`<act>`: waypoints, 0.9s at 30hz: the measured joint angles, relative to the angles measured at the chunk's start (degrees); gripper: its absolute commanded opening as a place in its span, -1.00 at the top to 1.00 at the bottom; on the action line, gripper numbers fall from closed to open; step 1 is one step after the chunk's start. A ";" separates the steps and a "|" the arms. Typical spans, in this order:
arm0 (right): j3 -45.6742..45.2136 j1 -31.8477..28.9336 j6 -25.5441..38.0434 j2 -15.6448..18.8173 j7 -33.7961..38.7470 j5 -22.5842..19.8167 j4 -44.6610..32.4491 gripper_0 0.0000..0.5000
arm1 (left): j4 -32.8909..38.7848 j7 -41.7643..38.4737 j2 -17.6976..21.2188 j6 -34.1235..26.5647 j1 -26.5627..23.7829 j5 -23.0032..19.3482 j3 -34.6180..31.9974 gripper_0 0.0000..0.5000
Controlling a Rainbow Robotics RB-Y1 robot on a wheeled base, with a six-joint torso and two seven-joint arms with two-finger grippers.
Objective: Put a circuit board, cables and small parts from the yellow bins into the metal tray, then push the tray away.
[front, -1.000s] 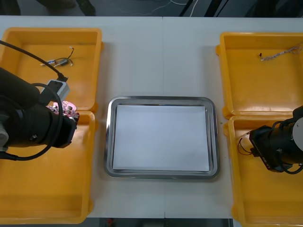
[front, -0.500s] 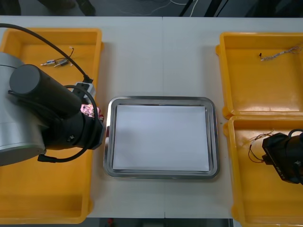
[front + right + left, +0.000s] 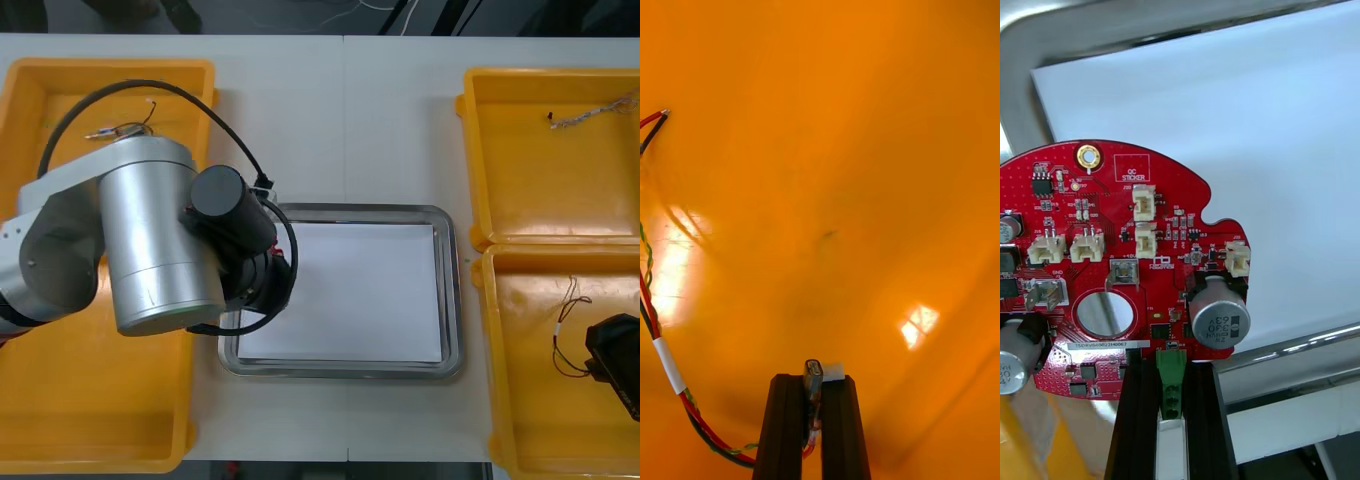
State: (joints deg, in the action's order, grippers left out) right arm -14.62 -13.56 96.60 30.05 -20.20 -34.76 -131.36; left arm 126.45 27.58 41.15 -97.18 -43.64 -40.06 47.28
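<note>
Left gripper (image 3: 1169, 373): two black fingers (image 3: 1137, 427) clamped on the board's near edge, with a green plug (image 3: 1170, 382) pinched between them.
Circuit board (image 3: 1127, 255): round and red, its face to the camera, reaching out past the fingertips; it carries white sockets, silver cans and a round hole.
Tray (image 3: 1097, 30): shiny metal rim showing past the board and beside the fingers.
White inside (image 3: 1285, 135): flat and bare, partly covered by the board.
Bin (image 3: 1034, 442): an orange patch beside the fingers.

Round red circuit board (image 3: 1112, 217): red, white sockets, silver cans, green terminal.
Shiny metal tray (image 3: 340, 369): silver rim, white inside.
Yellow plastic bins (image 3: 540, 180): plain yellow.
Thin wire cable (image 3: 667, 366): red, black, yellow-green, white band.
Left pincer (image 3: 1171, 375): black.
</note>
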 measured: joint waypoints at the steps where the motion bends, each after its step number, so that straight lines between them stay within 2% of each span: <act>1: -0.24 -0.66 -0.30 0.33 -0.51 -0.30 -0.13 1.00 | -0.62 -0.45 -0.53 0.44 -0.17 0.31 0.80 1.00; 11: -2.50 -3.81 -0.94 1.93 -1.16 -2.32 -0.32 1.00 | -1.84 -9.08 -2.90 2.81 -0.57 2.98 7.07 1.00; 26: -3.24 -6.27 -3.12 2.60 -1.22 -3.01 -0.34 1.00 | -2.87 -9.49 -2.91 4.47 -0.53 5.35 13.24 1.00; 27: -3.24 -6.27 -3.12 2.60 -1.22 -3.04 -0.34 0.93 | -2.89 -9.49 -2.92 4.79 -0.53 5.51 13.50 1.00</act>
State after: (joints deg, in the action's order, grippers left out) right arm -17.86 -19.83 93.48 32.65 -21.42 -37.80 -131.70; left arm 123.57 18.09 38.23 -92.39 -44.17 -34.55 60.78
